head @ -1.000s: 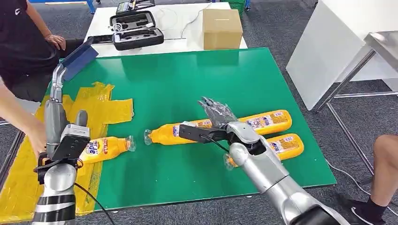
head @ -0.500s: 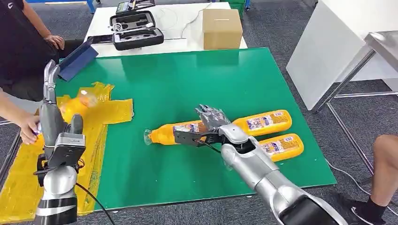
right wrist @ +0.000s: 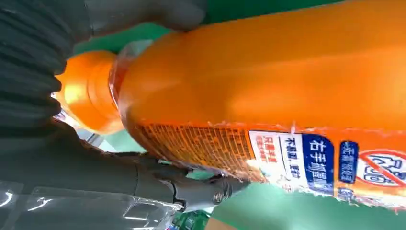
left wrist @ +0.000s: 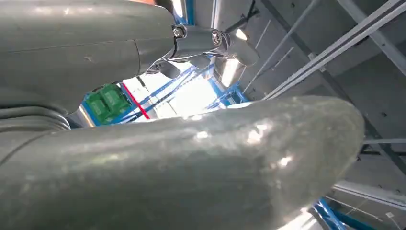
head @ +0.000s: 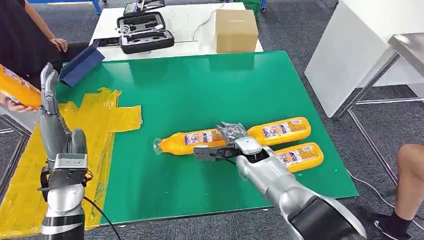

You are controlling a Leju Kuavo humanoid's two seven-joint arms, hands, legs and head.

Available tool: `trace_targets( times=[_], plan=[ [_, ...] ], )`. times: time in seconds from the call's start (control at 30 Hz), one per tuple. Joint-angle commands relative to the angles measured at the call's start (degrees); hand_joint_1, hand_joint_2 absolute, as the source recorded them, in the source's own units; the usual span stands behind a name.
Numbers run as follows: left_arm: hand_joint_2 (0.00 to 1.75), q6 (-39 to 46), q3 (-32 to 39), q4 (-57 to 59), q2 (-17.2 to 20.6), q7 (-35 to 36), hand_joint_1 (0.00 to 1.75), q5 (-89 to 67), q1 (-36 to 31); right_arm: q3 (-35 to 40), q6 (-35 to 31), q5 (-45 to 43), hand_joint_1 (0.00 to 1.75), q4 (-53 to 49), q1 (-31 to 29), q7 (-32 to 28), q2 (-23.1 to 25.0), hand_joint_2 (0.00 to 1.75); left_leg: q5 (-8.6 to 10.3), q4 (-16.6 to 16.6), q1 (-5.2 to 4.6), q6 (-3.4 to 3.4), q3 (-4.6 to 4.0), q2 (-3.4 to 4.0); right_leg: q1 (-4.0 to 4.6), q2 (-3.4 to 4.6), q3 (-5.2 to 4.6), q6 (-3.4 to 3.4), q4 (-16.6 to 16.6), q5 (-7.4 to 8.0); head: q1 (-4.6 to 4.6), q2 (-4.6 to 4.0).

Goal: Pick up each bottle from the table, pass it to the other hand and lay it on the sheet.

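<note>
The right hand [head: 229,134], just right of frame centre, closes around the near end of an orange bottle [head: 189,140] lying on the green worktop [head: 200,90]; the wrist view shows fingers [right wrist: 191,189] at the bottle's base. Two more bottles [head: 281,129] [head: 302,155] lie just right of it. At the far left the left hand [head: 48,90] points upward, fingers straight and empty, above the yellow sheet [head: 102,117]. A person's hand [head: 12,105] at the left edge holds another orange bottle [head: 17,89].

The orange bottle [right wrist: 268,91] carries a blue-and-white label with Chinese characters, too blurred to read reliably.
</note>
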Motion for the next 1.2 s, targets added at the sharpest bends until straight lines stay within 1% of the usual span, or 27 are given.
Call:
trace_targets(
  times=[0.03, 0.5, 0.57, 0.63, 0.67, 0.7, 0.73, 0.8, 0.83, 0.93, 0.97, 1.1, 1.13, 1.17, 1.2],
  plan=[
    [0.00, 0.0, 0.0, 1.9, -0.1, 0.3, 0.00, 1.8, -0.8, 0.8, 1.1, 0.2, 1.75, 8.3, -2.8, -1.0, 1.2, 1.75, -0.02, 0.0, 0.03, -0.05, 0.09, 0.01, 0.04, -0.07, 0.10, -0.08, 0.0, -0.01, 0.00, 0.00],
    [0.00, 0.0, -0.3, 2.4, -0.2, 0.4, 0.00, 1.8, -0.8, 0.3, 1.1, 0.4, 1.75, 8.7, -2.8, -1.3, 1.4, 1.75, 0.01, 0.0, 0.03, -0.08, 0.17, -0.04, 0.05, -0.13, 0.18, -0.11, 0.0, -0.02, 0.00, 0.00],
    [0.00, -0.7, -0.5, 2.8, -0.3, 1.7, 0.00, 2.2, -0.8, -0.6, 0.4, 0.2, 1.75, 8.3, -2.5, -1.4, 1.4, 1.75, 0.01, 0.0, 0.03, -0.06, 0.13, -0.05, 0.03, -0.12, 0.15, -0.07, 0.0, -0.02, 0.00, 0.00],
    [0.00, -4.7, -0.1, 3.9, -0.7, 7.2, 0.00, 5.2, -0.8, -2.3, -2.8, -0.7, 1.75, 6.8, -1.6, -0.7, 0.9, 1.75, 0.00, 0.0, 0.04, -0.07, 0.20, -0.06, 0.05, -0.16, 0.22, -0.10, -0.1, -0.03, 0.00, 0.00],
    [0.00, -8.9, 0.1, 5.1, -0.5, 11.4, 0.00, 8.8, -1.0, -4.6, -6.4, -2.1, 1.75, 4.9, -0.4, -0.5, 0.4, 1.75, 0.01, -0.1, 0.05, -0.08, 0.22, -0.07, 0.06, -0.18, 0.24, -0.11, -0.1, -0.03, 0.00, 0.00],
    [0.00, -10.7, 0.5, 6.2, -0.5, 12.9, 0.00, 11.2, -1.1, -6.0, -9.5, -2.8, 1.75, 2.8, 0.6, -1.3, 0.0, 1.75, 0.01, -0.1, 0.06, -0.09, 0.26, -0.13, 0.08, -0.26, 0.31, -0.13, -0.1, -0.03, 0.00, 0.00],
    [0.00, -11.5, 1.5, 7.2, -0.9, 13.1, 0.00, 14.2, -0.8, -8.6, -13.3, -4.4, 1.75, -0.8, 2.2, -2.5, -0.1, 1.75, 0.01, -0.1, 0.07, -0.10, 0.28, -0.12, 0.09, -0.27, 0.33, -0.14, -0.1, -0.03, 0.00, 0.00],
    [0.00, -11.1, 3.1, 7.5, -1.3, 13.1, 0.00, 16.3, 0.3, -12.2, -17.6, -6.2, 1.75, -9.3, 5.6, -3.6, 0.0, 1.75, 0.04, -0.1, 0.05, -0.07, 0.21, -0.09, 0.06, -0.20, 0.22, -0.09, -0.1, 0.00, 0.02, 0.00],
    [0.00, -10.5, 4.4, 7.1, -1.8, 12.9, 0.00, 17.7, 1.4, -14.1, -19.5, -7.0, 1.75, -15.8, 8.2, -3.5, 0.3, 1.75, 0.03, -0.1, 0.01, -0.05, 0.15, -0.02, 0.02, -0.09, 0.13, -0.06, -0.1, 0.00, 0.00, 0.00],
    [0.00, -8.8, 7.7, 6.5, -3.0, 13.4, 0.00, 22.7, 3.1, -16.3, -20.8, -10.3, 1.75, -28.6, 13.4, -4.0, 1.1, 1.75, -0.07, -0.1, 0.00, -0.06, 0.16, 0.19, 0.01, 0.10, 0.12, -0.08, 0.0, -0.04, 0.02, 0.00],
    [0.00, -8.8, 7.8, 6.5, -2.8, 13.4, 0.00, 22.9, 3.2, -16.2, -20.6, -10.3, 1.75, -29.7, 13.7, -3.9, 1.0, 1.75, -0.10, 0.0, 0.02, -0.09, 0.18, 0.24, 0.03, 0.14, 0.12, -0.11, 0.0, -0.05, 0.00, 0.00],
    [0.00, -8.8, 8.0, 6.5, -2.7, 13.3, 0.00, 23.1, 3.2, -16.1, -20.5, -10.4, 1.75, -30.0, 14.0, -3.8, 0.9, 1.75, -0.03, 0.0, 0.02, -0.08, 0.04, -0.03, 0.04, -0.11, 0.03, -0.08, 0.0, -0.06, 0.02, 0.00],
    [0.00, -7.9, 8.7, 6.7, -3.3, 14.2, 0.00, 24.7, 3.0, -16.9, -21.0, -12.7, 1.75, -30.6, 14.4, -5.4, 1.3, 1.75, 0.00, 0.0, 0.01, -0.06, -0.07, -0.05, 0.03, -0.11, -0.07, -0.06, 0.0, -0.03, -0.02, 0.00],
    [1.75, -7.9, 9.2, 6.7, -3.4, 14.4, 0.00, 27.2, 3.2, -16.8, -21.1, -13.7, 1.75, -31.9, 14.8, -6.0, 1.3, 1.75, -0.02, 0.0, 0.04, -0.08, -0.04, -0.02, 0.06, -0.11, -0.05, -0.08, 0.0, -0.05, 0.00, 0.00],
    [1.75, -8.9, 9.6, 7.3, -2.9, 15.9, 0.00, 31.2, 3.3, -16.6, -21.1, -14.9, 1.75, -33.6, 15.3, -6.3, 1.3, 1.75, 0.00, 0.0, 0.02, -0.06, -0.11, -0.03, 0.03, -0.11, -0.11, -0.06, 0.0, -0.03, 0.00, 0.00]
  ],
)
